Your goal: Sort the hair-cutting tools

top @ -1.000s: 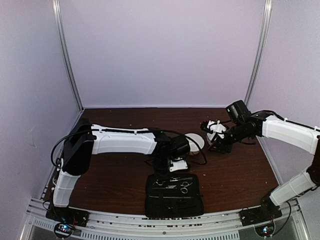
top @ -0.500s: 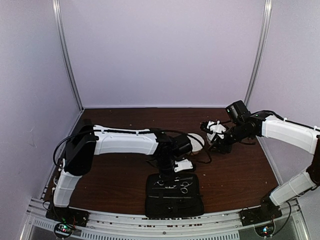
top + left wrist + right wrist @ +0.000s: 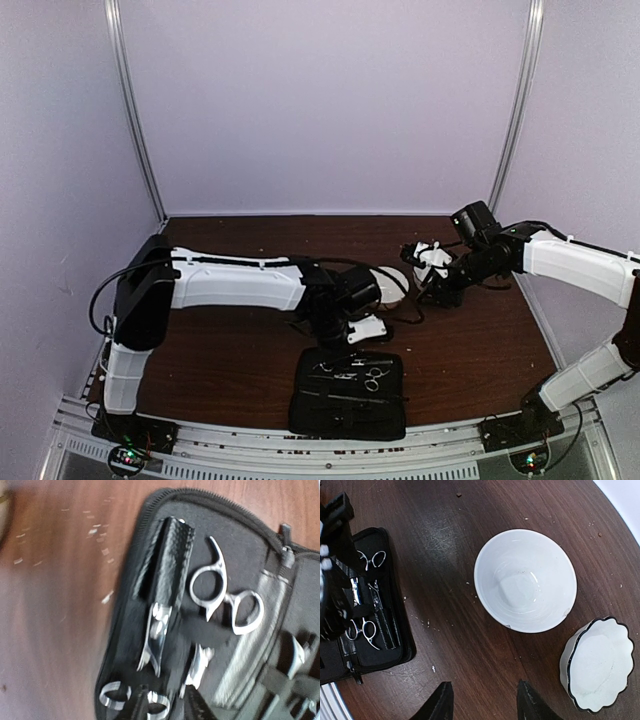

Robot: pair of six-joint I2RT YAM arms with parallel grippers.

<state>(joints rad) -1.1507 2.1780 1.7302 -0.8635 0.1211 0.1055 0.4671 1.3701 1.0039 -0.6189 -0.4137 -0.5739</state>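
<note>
The open black case (image 3: 348, 412) lies near the front edge and holds the hair-cutting tools. One silver scissors (image 3: 226, 600) lies in it with ring handles up. A second scissors (image 3: 154, 637) has its blades in a black sheath (image 3: 169, 555) and its rings at the bottom of the left wrist view. My left gripper (image 3: 167, 709) is open low over the case's far end, its fingertips (image 3: 139, 703) astride one ring. Both scissors show from above (image 3: 372, 377). Thin dark tools (image 3: 350, 397) lie below them. My right gripper (image 3: 485, 705) is open and empty above bare table.
A round white bowl (image 3: 525, 580) stands ahead of the right gripper, with a scalloped dark-rimmed white bowl (image 3: 600, 665) to its right. From above, the round bowl (image 3: 392, 284) sits just behind the left wrist. The case (image 3: 365, 605) lies left of the bowls.
My left gripper has shifted slightly over the case's far edge and the left arm's elbow has swung left. The right arm has not moved.
</note>
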